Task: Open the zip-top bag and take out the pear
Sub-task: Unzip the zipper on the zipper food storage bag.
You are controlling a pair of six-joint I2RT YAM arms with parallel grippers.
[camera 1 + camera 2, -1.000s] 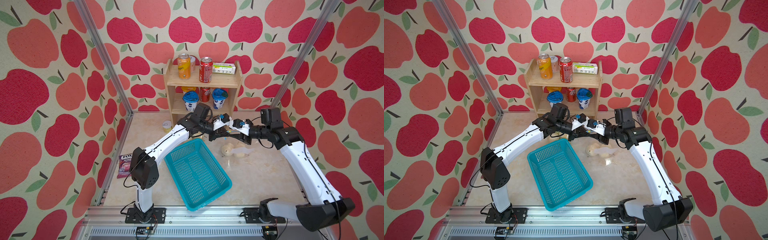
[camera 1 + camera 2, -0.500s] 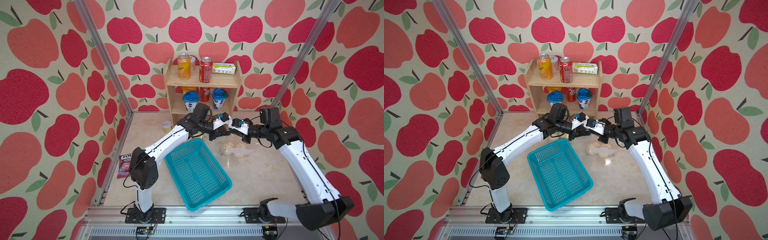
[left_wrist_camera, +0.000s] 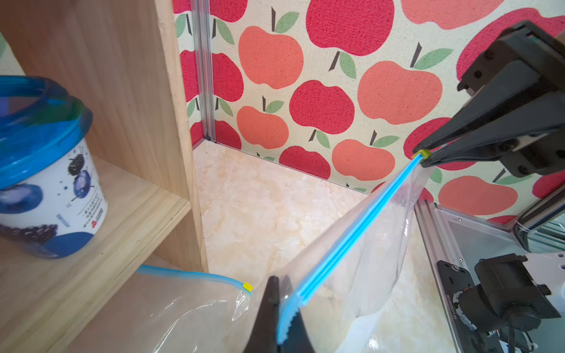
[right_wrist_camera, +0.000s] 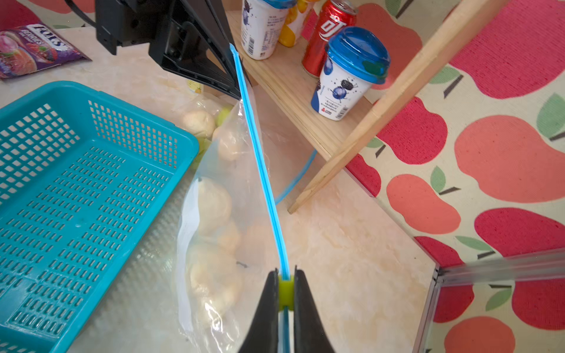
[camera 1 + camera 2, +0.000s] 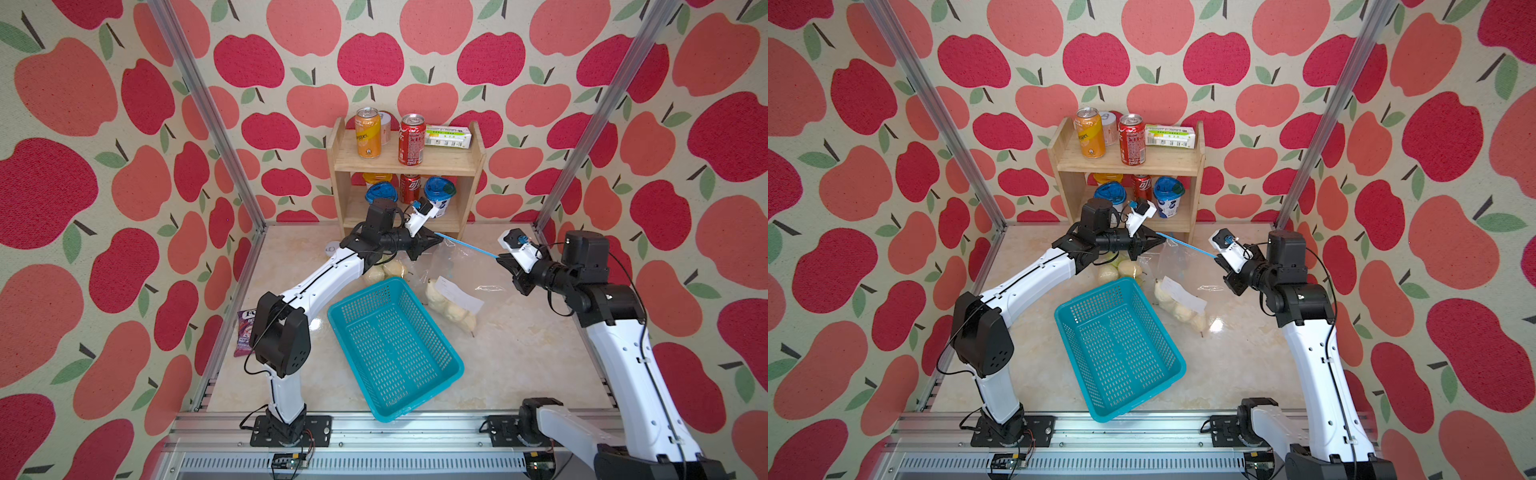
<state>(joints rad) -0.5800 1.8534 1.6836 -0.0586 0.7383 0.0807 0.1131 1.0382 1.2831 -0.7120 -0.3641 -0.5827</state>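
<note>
Right claw (image 4: pixel 286 275) clenched on the yellow-green slider (image 4: pixel 286 295), jaws nearly together w/ only the slider btwn them. Left claw (image 3: pixel 279 290) clenched on the far end of the blue zip strip (image 5: pixel 465 246), pinching strip + film. Strip runs taut and straight btwn the two claws, held up off the table (image 5: pixel 519 353). Can't tell from any view whether the tracks have parted along it.

Zip-top bag (image 4: pixel 244 171) hangs from the strip. Its lower part lies on the table, just beside a corner of the teal basket (image 5: pixel 395 345). Pear (image 4: pixel 214 201) sits low in the bag w/ more pale fruit next to it. It's below the strip, roughly btwn the claws, well apart from both tips. Neither claw touches it.

Risks, my judgement:
- track left past the slider is hidden btwn the fingers; if there's none, more pull prob drags the whole bag, and fruit weight could yank the strip out of the left claw's thin pinch
- slider is small + smooth; an off-axis pull could pop it out of the right claw
- left claw is close to the wooden shelf (image 5: pixel 405 166), w/ a second bag (image 3: pixel 183 305) at the shelf's foot; swinging film could snag there
- reaching the pear means one claw lets go; the mouth may flop shut or the bag slump against the basket
</note>
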